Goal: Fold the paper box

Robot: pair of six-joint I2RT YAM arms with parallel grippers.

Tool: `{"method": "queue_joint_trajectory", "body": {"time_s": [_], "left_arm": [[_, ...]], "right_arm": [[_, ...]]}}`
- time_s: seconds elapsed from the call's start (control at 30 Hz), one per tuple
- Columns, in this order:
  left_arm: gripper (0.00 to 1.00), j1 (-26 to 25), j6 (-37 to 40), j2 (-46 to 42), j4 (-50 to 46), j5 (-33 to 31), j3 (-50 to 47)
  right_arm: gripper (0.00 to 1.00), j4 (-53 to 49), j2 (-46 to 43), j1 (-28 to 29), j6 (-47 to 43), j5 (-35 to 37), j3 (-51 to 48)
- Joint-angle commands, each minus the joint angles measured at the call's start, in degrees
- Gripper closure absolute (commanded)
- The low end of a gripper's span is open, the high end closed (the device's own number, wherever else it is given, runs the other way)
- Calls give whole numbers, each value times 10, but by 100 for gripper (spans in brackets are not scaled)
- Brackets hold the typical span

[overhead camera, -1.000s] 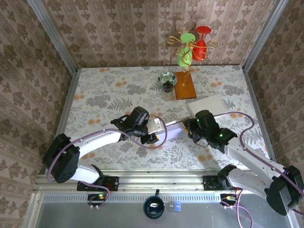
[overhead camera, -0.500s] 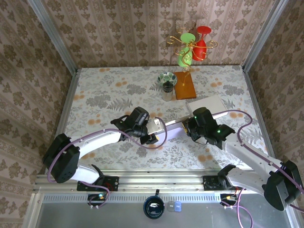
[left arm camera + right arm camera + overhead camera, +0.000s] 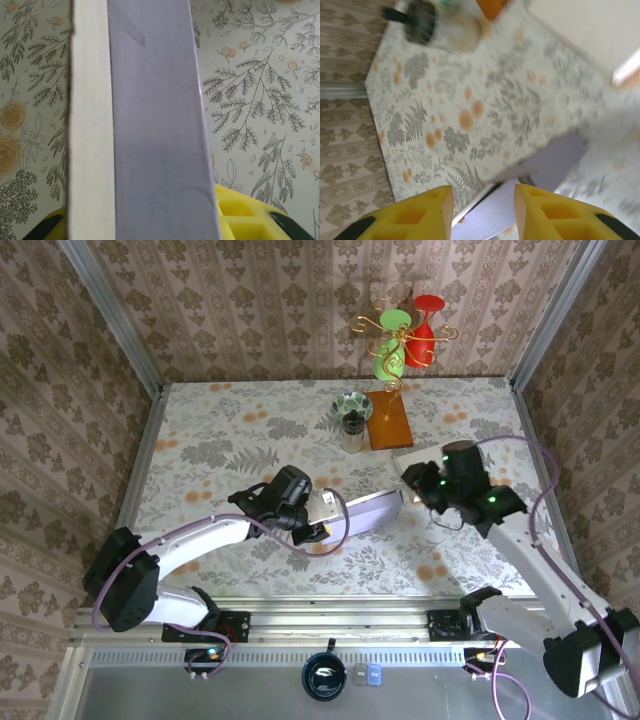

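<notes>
We see a floral tabletop (image 3: 220, 420) walled in by patterned wallpaper (image 3: 250, 310). Near the far edge, right of centre, stands a gold wire rack (image 3: 402, 338) on an orange wooden base (image 3: 388, 420) – a red glass (image 3: 427, 325) and a green glass (image 3: 390, 360) hang from it. Just beside the base, on its left, sits a green-patterned bowl (image 3: 352, 408). Below the near edge, past the metal rail (image 3: 330, 625), we see a dark mug (image 3: 324, 677).

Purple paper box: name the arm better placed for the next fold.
Right, probably. The left gripper is clamped on one end of the flat purple paper box, so it is occupied. The right gripper is open and empty, close beside the box's free end.
</notes>
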Motion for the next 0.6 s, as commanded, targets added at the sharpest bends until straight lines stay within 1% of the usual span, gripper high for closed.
{"method": "queue_joint_trajectory", "body": {"time_s": [0.0, 0.07, 0.2, 0.3, 0.5, 0.57], "left_arm": [[75, 7, 23, -25, -28, 2, 4], [75, 12, 31, -34, -34, 3, -1], [73, 23, 47, -45, -50, 9, -6], [73, 33, 54, -49, -61, 17, -9], [73, 47, 60, -52, -65, 34, -17], [73, 49, 63, -52, -67, 38, -17]], "right_arm": [[62, -54, -25, -47, -254, -78, 30], [63, -66, -20, -51, -344, -109, 41], [65, -92, 17, -50, -439, -158, 50], [64, -99, 37, -28, -493, -142, 54], [59, -137, 98, 24, -598, -84, 89], [58, -143, 115, 33, -620, -70, 98]]}}
